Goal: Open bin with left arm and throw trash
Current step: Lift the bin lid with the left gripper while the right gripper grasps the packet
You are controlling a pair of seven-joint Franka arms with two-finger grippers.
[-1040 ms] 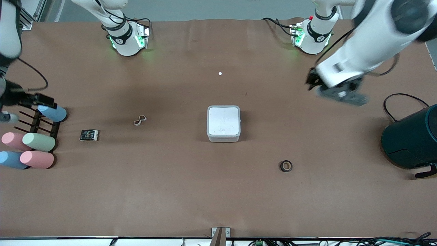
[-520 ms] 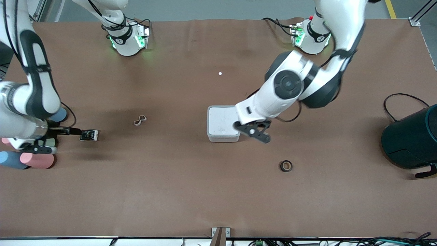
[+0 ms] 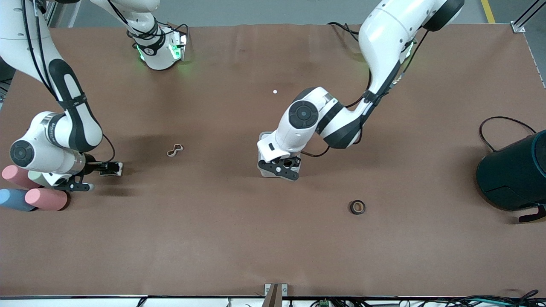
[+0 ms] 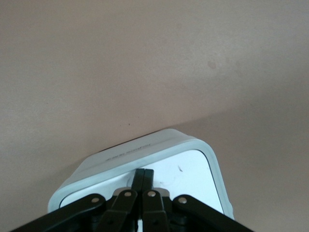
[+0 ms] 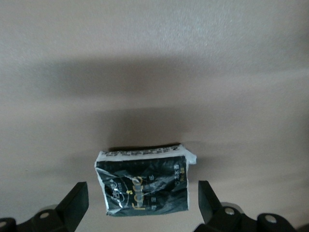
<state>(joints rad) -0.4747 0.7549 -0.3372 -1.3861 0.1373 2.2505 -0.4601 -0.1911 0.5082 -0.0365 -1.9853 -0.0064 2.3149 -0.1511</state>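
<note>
The bin [image 3: 265, 140], at the middle of the table, is covered by the left gripper [image 4: 143, 180], whose fingers are pressed together on the lid; the lid is best pushed steadily near its front edge. Toward the right arm's end, the right gripper [image 5: 140, 203] has its 2 fingers spread around the wrapper packet [image 5: 143, 186], and should be centred before closing.

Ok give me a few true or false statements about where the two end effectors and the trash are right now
1. The left end effector is shut, over the bin's lid. True.
2. The right end effector is shut on the wrapper packet. False: its fingers stand open on either side of it.
3. The tape roll lies in the bin. False: it lies on the table, nearer the front camera.
4. The rubber-band loop lies on the table. True.
</note>
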